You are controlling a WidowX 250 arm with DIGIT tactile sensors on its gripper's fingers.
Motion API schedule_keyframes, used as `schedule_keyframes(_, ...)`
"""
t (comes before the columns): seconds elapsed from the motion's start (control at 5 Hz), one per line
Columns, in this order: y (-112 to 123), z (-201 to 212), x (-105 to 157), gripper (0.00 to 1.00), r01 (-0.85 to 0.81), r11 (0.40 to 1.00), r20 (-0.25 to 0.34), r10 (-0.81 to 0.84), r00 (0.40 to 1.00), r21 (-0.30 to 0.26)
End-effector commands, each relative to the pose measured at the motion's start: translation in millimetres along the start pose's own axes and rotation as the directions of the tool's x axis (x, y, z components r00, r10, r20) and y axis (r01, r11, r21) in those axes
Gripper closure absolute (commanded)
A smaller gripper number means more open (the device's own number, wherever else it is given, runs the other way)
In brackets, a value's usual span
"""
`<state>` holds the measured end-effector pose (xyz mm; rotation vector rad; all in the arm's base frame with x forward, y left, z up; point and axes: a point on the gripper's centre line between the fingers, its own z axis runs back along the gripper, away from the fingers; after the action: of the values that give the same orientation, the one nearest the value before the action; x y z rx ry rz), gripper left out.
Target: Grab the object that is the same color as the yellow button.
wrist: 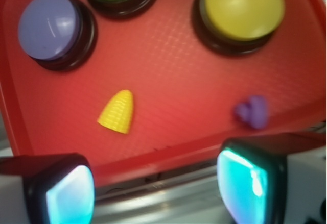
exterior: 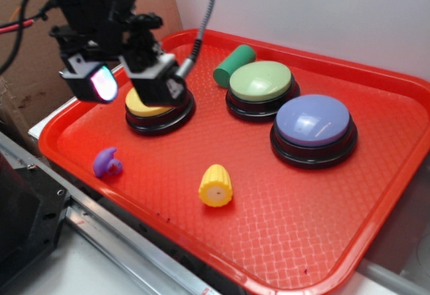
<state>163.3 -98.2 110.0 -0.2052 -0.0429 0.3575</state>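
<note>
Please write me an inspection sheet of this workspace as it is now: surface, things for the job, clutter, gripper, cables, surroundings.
Surface: red tray with a waffle texture, resting on a light table.
Job's things: yellow corn toy lies on its side near the tray's front, untouched; yellow button sits at the back left, partly hidden by the gripper in the exterior view.
Clutter: purple toy, green cylinder, green button, blue button, all on the tray.
Gripper: gripper open, empty, raised above the tray's front edge.
Cables: grey cable and black and red wires run to the arm.
Surroundings: white wall, cardboard, metal rail.
</note>
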Motion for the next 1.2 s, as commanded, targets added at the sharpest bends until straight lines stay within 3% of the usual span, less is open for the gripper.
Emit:
schedule_keyframes(0.0,-23,-50,13,0.0,-0.047,0.998,-0.025,0.048,0.999,0.034)
schedule_keyframes(0.2,-33,-73,15,0.0,-0.036,0.999,-0.049,0.036,0.998,-0.004)
schedule_keyframes(0.8,-33,-98,20,0.0,-0.09,0.995,-0.054,0.092,0.994,0.043)
schedule_keyframes(1.0,-32,-96,21,1.0,-0.122,0.991,-0.041,0.124,0.991,0.059)
